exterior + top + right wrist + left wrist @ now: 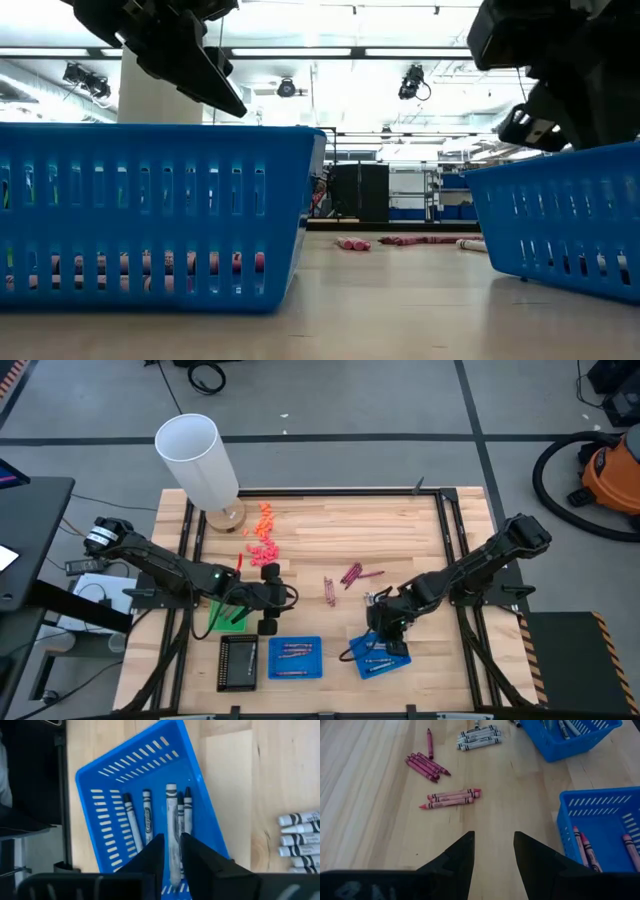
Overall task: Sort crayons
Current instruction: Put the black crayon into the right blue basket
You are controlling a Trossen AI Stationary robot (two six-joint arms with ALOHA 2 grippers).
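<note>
Right gripper (pixel 172 851) over tray (pixel 112 780), fingers slightly parted around grey crayon (pixel 173 827). Left gripper (pixel 493 851) open, empty. Risk: crayon snags, lands outside tray.

We can make out only one wording: dark lettering running lengthwise along the paper wrappers of the silvery grey crayons (pixel 147 815) lying in the tilted blue slotted plastic basket (pixel 107 775), which looks like a brand name, though we cannot read it with certainty. Nothing else we see carries legible text.
</note>
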